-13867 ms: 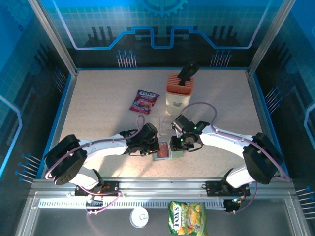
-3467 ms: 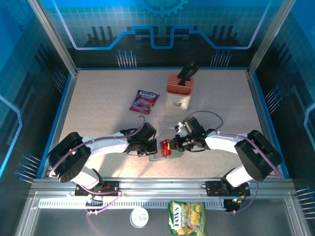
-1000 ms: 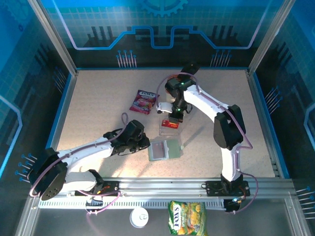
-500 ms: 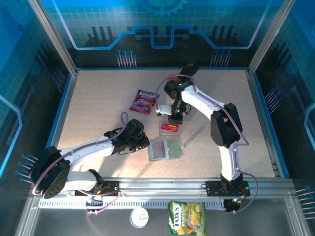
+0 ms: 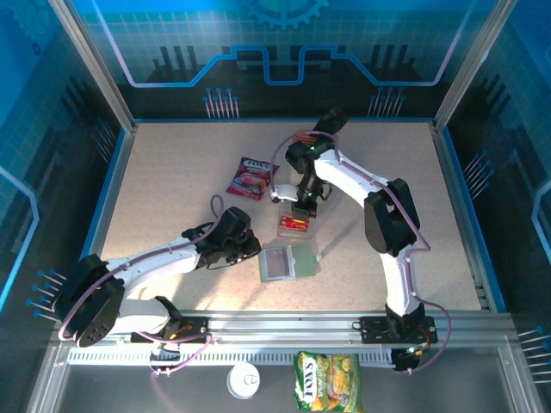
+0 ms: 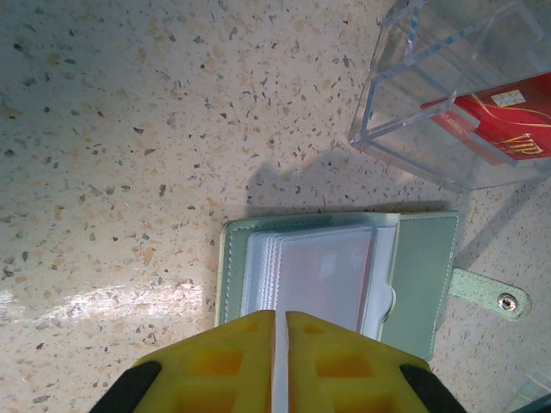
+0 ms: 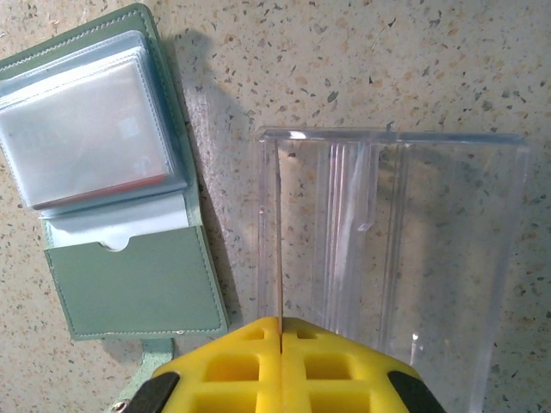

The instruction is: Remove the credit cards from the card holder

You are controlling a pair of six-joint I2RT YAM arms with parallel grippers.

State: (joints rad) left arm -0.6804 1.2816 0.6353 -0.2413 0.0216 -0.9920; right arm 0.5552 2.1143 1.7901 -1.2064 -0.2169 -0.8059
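Observation:
The card holder [image 5: 288, 261] lies open on the table, grey-green with clear sleeves [image 6: 323, 275] and a faint red edge inside [image 7: 86, 138]. My left gripper [image 5: 254, 249] lies low at its left edge. Its yellow jaws [image 6: 281, 314] are closed to a slit with a pale sleeve edge in it. My right gripper [image 5: 300, 209] is shut [image 7: 281, 320] on one of the credit cards [image 7: 279, 258], seen edge-on. That red card [image 5: 294, 224] stands in a clear plastic box [image 7: 387, 258] just beyond the holder [image 6: 508, 125].
A purple-red snack packet [image 5: 251, 177] lies at the back left of the box. A peach slotted block [image 5: 312, 155] stands behind the right arm. The holder's strap with a snap [image 6: 486, 292] sticks out to the right. A yellow-green packet [image 5: 327, 383] lies beyond the front rail.
The right gripper has eased the red card up and across to the clear box. The left arm has moved aside and up a little; the holder has stayed put.

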